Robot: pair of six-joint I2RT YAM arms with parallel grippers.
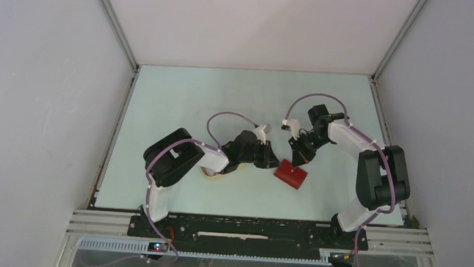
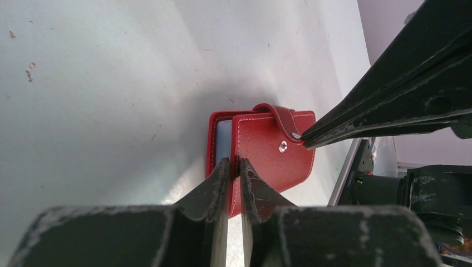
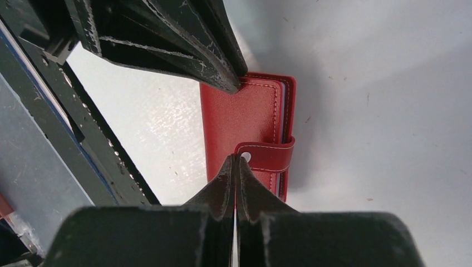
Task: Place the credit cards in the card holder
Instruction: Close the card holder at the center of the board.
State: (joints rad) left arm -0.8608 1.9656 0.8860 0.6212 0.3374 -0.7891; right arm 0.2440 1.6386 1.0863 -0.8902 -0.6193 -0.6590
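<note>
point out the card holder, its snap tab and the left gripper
card holder point(image 2: 270, 158), left wrist view, front cover
snap tab point(image 3: 267, 157), right wrist view, middle of the strap
left gripper point(image 2: 234, 163), left wrist view, between its fingertips

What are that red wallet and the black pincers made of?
Wallet: looks like leather or an imitation, with a fine grain, slight sheen and pale stitching along the edges; its snap stud looks like shiny metal. Fingers: hard matte black, probably plastic, though coated metal is possible; pale scuffs mark their edges.
</note>
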